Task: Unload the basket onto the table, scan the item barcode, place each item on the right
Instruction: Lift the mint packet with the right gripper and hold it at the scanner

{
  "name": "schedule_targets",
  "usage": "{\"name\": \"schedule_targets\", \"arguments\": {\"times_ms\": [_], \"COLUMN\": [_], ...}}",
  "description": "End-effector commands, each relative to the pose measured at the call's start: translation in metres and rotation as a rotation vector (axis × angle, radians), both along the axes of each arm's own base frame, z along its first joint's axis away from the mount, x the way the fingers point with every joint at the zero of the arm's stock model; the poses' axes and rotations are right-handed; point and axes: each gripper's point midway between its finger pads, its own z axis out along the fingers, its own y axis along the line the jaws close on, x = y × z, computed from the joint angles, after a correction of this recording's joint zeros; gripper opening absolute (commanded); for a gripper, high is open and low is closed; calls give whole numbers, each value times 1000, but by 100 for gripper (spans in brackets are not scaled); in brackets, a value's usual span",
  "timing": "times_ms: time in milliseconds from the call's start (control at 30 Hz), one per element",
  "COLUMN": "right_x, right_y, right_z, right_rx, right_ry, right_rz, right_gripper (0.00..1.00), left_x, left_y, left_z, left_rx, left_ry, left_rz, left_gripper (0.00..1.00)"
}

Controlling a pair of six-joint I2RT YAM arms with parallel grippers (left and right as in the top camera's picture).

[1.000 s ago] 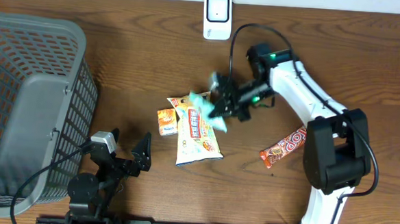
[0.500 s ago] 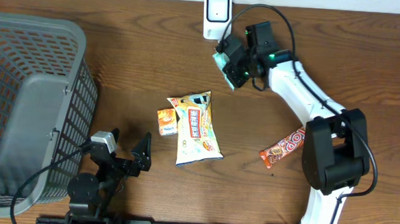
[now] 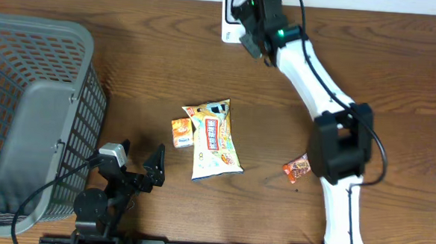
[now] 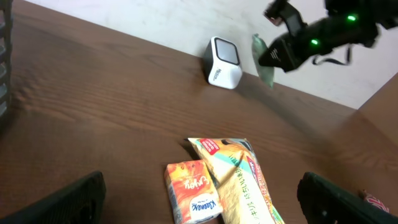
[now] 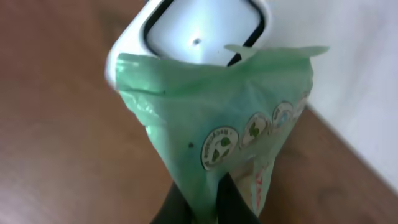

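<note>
Now, left to right: your gray basket (image 3: 32, 105) sits far left on the surface (image 3: 132, 58). Your left claw (image 3: 137, 159) waits at the front edge, spread wide, holding nothing. Orange carton (image 3: 181, 132) and yellow snack bag (image 3: 215, 140) lie touching, mid-surface. Up top, your right claw (image 5: 202, 202) pinches a green packet (image 5: 217, 118) just before the white scanner (image 4: 224, 62); contact unclear. Red candy bar (image 3: 298, 169) lies farther right, partly under the right arm (image 3: 310, 74).

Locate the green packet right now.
Right wrist view: the green packet is pinched in the right gripper, held up just in front of the white barcode scanner, which stands at the far middle edge of the table.
</note>
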Motion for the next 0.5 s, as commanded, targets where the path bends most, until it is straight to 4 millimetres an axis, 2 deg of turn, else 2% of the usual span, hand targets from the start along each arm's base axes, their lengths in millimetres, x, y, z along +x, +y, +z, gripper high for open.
{"name": "schedule_targets", "arguments": {"times_ms": [0, 100, 267, 367, 467], "right_x": [25, 35, 40, 41, 36], "right_y": [-10, -10, -1, 4, -1], "right_z": [1, -7, -12, -8, 1], "right_rx": [-95, -141, -170, -153, -136], "right_ry": [-55, -60, -84, -100, -78], "right_rz": [-38, -37, -26, -34, -82], "right_gripper": [1, 1, 1, 1, 1], "left_x": [0, 0, 0, 0, 0], "left_y": [0, 0, 0, 0, 0], "left_z": [-8, -8, -8, -8, -8], "left_rx": [-3, -3, -3, -3, -3], "left_ry": [22, 22, 22, 22, 22], "left_rz": [5, 5, 5, 5, 5], "left_gripper": [98, 98, 98, 98, 98]}}
